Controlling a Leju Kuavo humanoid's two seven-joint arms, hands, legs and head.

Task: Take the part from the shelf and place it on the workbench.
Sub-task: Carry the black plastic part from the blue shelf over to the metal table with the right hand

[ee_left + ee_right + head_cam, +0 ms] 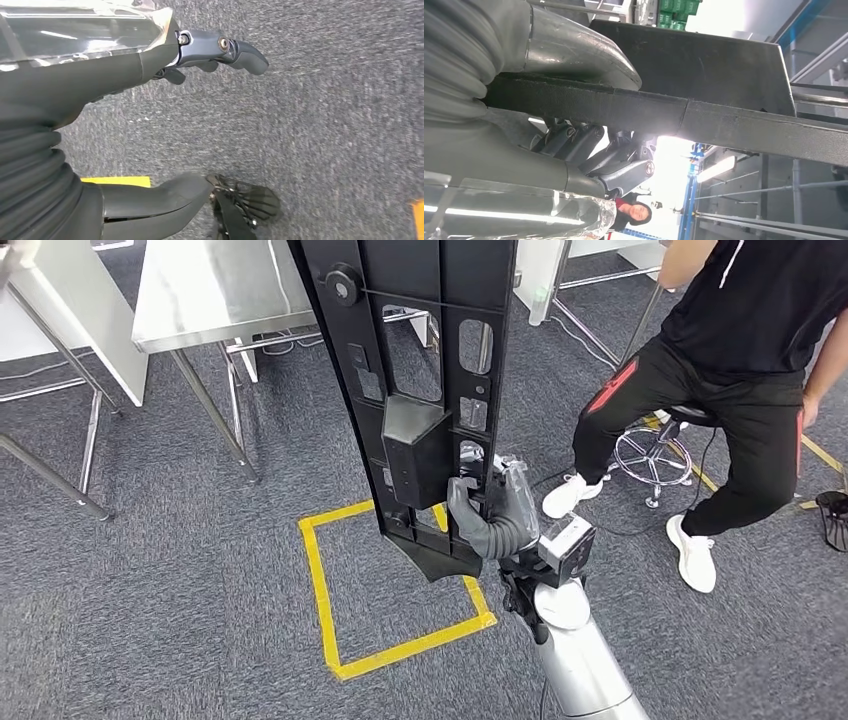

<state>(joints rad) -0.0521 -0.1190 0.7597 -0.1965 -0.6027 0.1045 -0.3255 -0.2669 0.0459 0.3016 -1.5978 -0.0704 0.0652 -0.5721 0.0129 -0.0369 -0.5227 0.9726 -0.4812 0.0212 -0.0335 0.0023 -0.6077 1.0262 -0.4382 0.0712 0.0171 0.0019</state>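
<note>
Black plastic part (420, 390) stands upright because your right hand (495, 515) clamps its frame low down; left hand (100, 100) hangs over carpet, fingers (240, 52) apart, holding nothing.

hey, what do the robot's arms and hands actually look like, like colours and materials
The right arm is a smooth silver tube with a black joint and a small boxy grey module at the wrist. The right hand has a grey ribbed cover, a thick grey thumb, darker fingers and a clear plastic wrap over its back. The left hand looks alike: ribbed grey cover, clear wrap, dark metallic fingers with visible pins.

Left hand (150, 65) empty, fingers apart, above grey carpet (325, 125)
</note>
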